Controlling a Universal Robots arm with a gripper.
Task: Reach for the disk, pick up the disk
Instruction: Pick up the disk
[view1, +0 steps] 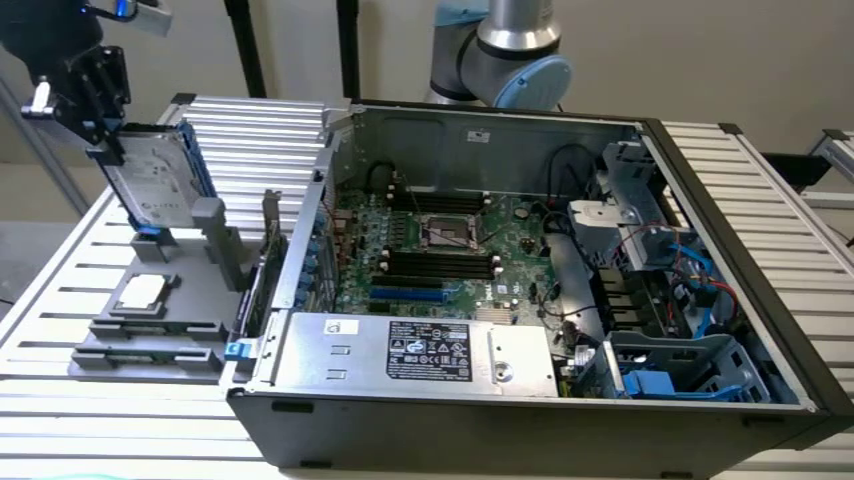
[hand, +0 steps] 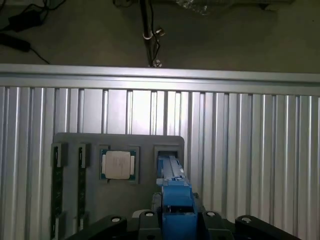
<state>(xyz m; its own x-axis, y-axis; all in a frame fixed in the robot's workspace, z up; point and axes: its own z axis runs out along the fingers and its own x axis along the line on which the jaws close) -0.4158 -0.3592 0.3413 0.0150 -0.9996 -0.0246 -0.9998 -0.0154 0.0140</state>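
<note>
In the exterior view, the black end effector (view1: 110, 140) hangs at the far left over the ribbed aluminium counter (view1: 54, 275). It is pinching the top end of the disk (view1: 154, 195), a flat silver-grey metal hard drive with a white printed label and bright blue plastic rails. The disk stands upright on its short edge, leaning slightly, with its lower end at a slot in the flat grey plastic holder (view1: 187, 300) on the counter. Whether that end is still seated in the slot cannot be told. On the holder, just in front of the disk, lies a small square silver chip (view1: 144, 290), and nearer the camera two long dark memory sticks (view1: 147, 332) rest in their grooves. To the exterior view's right sits the open black computer case (view1: 534, 420), showing a green motherboard (view1: 441, 245), a silver power supply box (view1: 400, 350) and a blue plastic drive cage (view1: 681, 380). Behind the case rises the silver and blue joint of the robot arm (view1: 514, 50). In the wrist view, the end effector (hand: 176, 215) grips the disk (hand: 175, 192), seen edge-on as a blue rail running down to a rectangular slot in the grey holder (hand: 90, 141). The square chip (hand: 117, 165) lies in the pocket just beside that slot, with the memory sticks (hand: 57, 190) further along. The counter (hand: 250, 150) surrounds the holder, and the grey floor (hand: 225, 40) lies beyond it.
</note>
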